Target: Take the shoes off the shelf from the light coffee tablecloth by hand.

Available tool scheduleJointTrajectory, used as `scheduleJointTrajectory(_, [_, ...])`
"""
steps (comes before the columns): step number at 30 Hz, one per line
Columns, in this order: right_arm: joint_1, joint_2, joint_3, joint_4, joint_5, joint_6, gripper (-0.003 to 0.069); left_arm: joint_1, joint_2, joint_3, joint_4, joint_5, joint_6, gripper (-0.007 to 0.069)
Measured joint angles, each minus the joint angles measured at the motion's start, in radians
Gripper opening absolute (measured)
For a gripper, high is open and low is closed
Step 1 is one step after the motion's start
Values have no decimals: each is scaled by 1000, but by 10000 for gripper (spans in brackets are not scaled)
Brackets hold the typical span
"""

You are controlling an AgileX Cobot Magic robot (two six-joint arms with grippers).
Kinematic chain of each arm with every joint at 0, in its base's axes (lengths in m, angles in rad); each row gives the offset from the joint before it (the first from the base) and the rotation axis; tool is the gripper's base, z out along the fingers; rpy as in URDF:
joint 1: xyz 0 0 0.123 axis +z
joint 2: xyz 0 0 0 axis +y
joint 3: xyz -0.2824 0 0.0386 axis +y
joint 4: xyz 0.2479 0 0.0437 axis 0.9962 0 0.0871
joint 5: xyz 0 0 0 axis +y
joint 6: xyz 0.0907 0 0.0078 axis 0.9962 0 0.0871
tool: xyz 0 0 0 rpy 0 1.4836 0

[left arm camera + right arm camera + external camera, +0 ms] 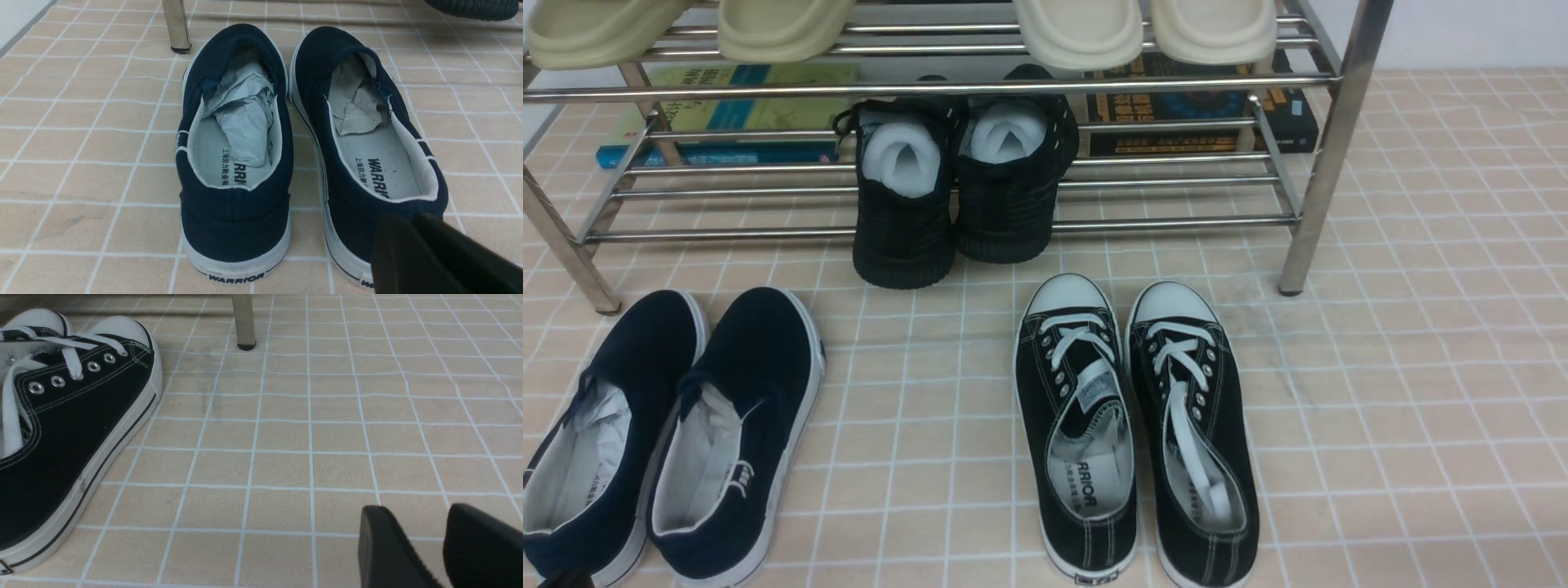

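Note:
The navy-blue slip-on shoes (752, 359) stand side by side on the light coffee tablecloth (1421, 367), in front of the shelf's left leg, toes toward the shelf (931, 86). In the left wrist view the pair (237, 220) shows grey paper stuffing and "WARRIOR" insoles. My left gripper (408, 220) is shut and empty, just behind the heel of the right-hand navy shoe. My right gripper (416, 510) is open and empty over bare cloth, to the right of the black lace-up shoes. It does not show in the front view.
Black lace-up sneakers with white toe caps (1094, 531) stand on the cloth right of centre. All-black knit shoes with white foam (907, 237) sit on the shelf's lower tier. Cream slippers (1078, 33) lie on the top tier. Books (743, 114) lie behind the shelf.

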State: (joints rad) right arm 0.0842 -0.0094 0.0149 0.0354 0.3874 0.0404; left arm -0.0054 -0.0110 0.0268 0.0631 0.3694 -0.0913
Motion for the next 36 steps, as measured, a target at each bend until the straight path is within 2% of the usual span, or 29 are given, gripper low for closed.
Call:
scheduleJointTrajectory(6, [0, 0, 0, 0, 0, 0, 240, 73, 0, 0, 3, 1, -68, 75])
scheduleJointTrajectory(21, [0, 0, 0, 0, 0, 0, 240, 80, 0, -1, 5, 1, -77, 87])
scheduleJointTrajectory(27, [0, 0, 0, 0, 0, 0, 240, 129, 0, -1, 6, 2, -77, 92])
scheduleJointTrajectory(36, [0, 0, 0, 0, 0, 0, 240, 133, 0, -1, 6, 2, -79, 94])
